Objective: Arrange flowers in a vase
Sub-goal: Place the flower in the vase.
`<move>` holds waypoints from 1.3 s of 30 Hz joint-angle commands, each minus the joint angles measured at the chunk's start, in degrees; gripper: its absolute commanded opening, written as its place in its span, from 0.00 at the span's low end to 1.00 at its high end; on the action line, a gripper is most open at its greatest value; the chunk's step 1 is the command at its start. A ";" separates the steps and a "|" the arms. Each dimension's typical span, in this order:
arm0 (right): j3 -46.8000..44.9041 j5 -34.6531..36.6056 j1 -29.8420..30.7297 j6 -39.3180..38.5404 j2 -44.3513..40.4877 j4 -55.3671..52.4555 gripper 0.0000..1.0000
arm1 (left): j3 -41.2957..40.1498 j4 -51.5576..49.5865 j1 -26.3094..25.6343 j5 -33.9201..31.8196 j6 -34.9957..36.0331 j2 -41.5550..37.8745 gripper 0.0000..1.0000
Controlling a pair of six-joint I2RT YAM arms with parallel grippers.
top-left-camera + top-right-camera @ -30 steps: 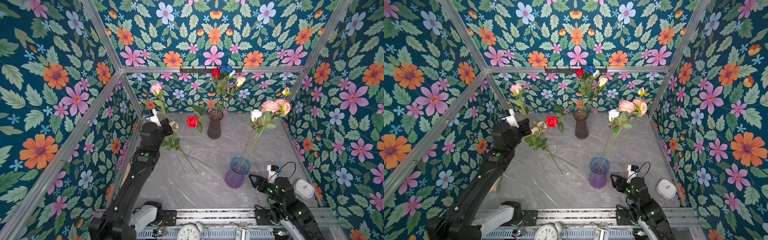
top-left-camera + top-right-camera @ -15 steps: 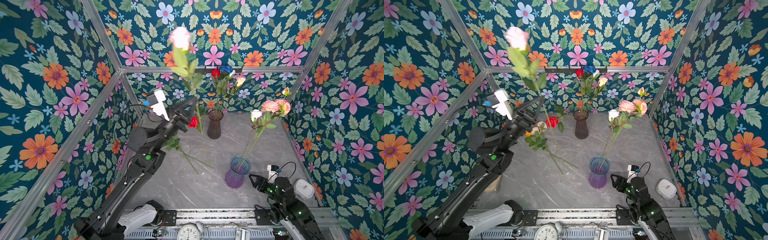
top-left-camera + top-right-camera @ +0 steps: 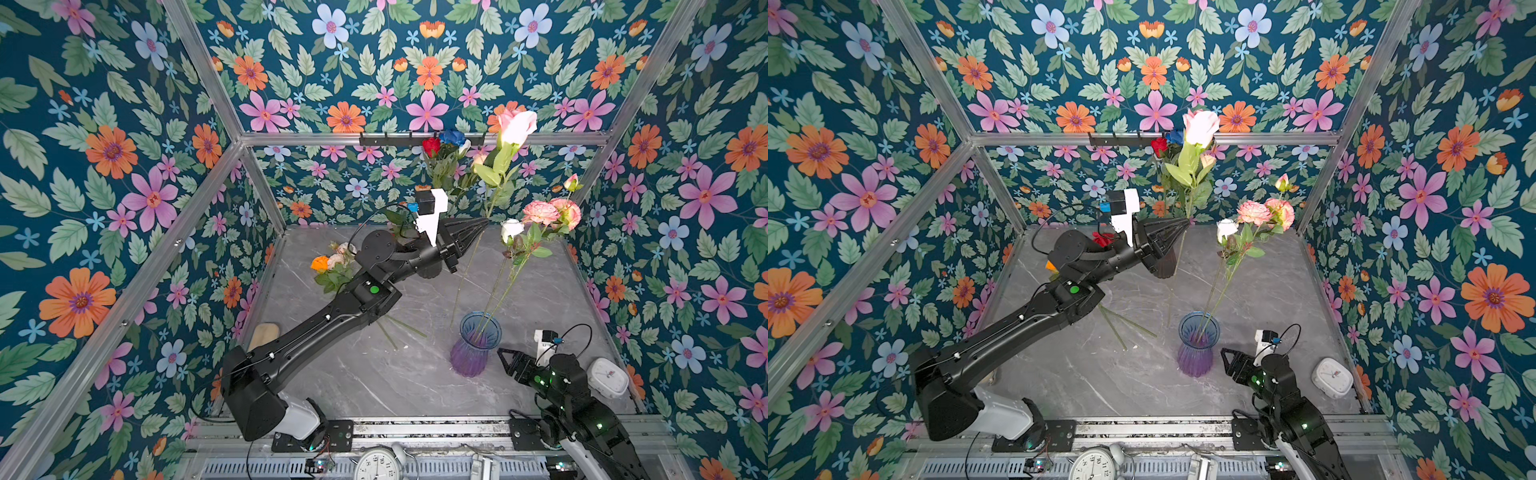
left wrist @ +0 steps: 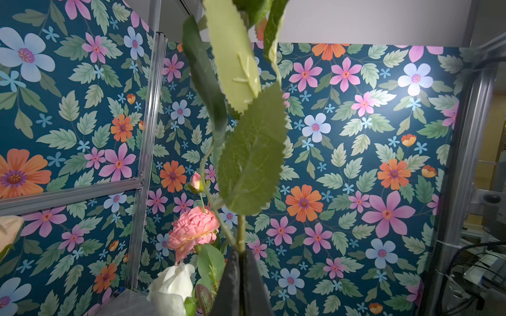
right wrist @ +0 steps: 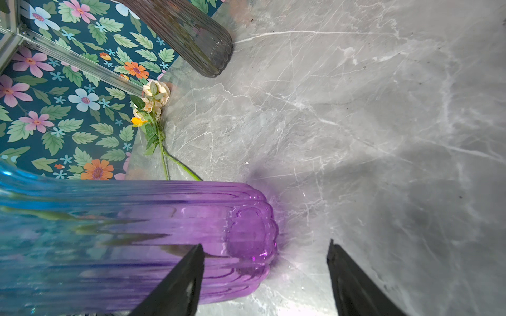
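The pink rose point(image 3: 515, 126) is being held up in the air, pinched around the middle of its stem by the left gripper point(image 3: 482, 225). The jaws are pressed tight together on it (in the wrist view the stem can be seen squeezed right between the tips). The bloom is carried high near the back wall. The bare end of the stem dangles down toward the table point(image 3: 374, 374), just beside the blue-and-purple vase point(image 3: 475, 351) but not in it.

What could go wrong: a stem that thin can be swivelled in a flat pinch, so the loose end might get swung off line and the narrow mouth missed. That mouth is also already taken up by leaning stems, with a white rose point(image 3: 511, 229) and peach blooms point(image 3: 550, 212) hung out to one side. Leaves could get snagged on them and the whole bunch dragged.

The vase isn't being steadied either. The right gripper point(image 3: 510, 360) is parked just beside it with jaws spread and not closed on anything, so the vase could be tipped or slid by a sideways nudge on the rim. The dark vase point(image 3: 1163, 266) is tucked right behind the left arm and could be clipped on the way across. A few flowers point(image 3: 330, 266) are left lying on the table.
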 commanded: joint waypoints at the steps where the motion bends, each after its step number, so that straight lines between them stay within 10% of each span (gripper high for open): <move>1: -0.04 0.17 0.08 -0.17 -0.08 0.44 0.73 | 1.28 6.23 -0.28 1.24 1.27 2.34 0.00; 18: -0.04 0.22 0.07 -0.15 -0.12 0.61 0.73 | 9.13 8.99 -0.98 3.78 -2.69 10.37 0.00; 35: -0.21 -0.38 0.03 -0.54 -0.03 0.97 0.73 | -13.17 16.21 -2.71 6.46 -5.22 5.67 0.00; 39: -0.20 -0.43 0.07 -0.41 0.06 1.14 0.73 | -15.78 15.92 -2.92 4.52 -4.53 4.91 0.30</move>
